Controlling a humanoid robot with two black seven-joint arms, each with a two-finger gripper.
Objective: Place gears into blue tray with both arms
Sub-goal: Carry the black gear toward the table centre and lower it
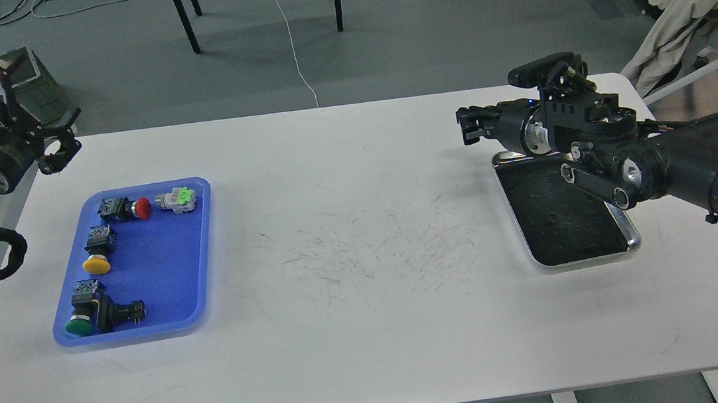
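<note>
Your right gripper (pixel 468 126) hangs above the table, just beyond the far left corner of the steel tray (pixel 630 241); its fingers look drawn close together, but you cannot tell from the head view whether a gear is pinched between them. The blue tray (pixel 200 245) lies well apart from that gripper, far across the table to its left and a little nearer to you, with its long axis running from you outward. Your left gripper (pixel 58 136) is much the nearer of the two to the blue tray: it hovers off the table's far left corner, the tray just ahead of it on the near side, and its fingers stand spread with nothing seen between them. The steel tray below and behind the right gripper shows a dark floor with one tiny dark ring (pixel 553 216), probably a gear, near its middle. The blue tray holds push-button switches (pixel 97 252) along its left side and far end; no gear is visible in it.
</note>
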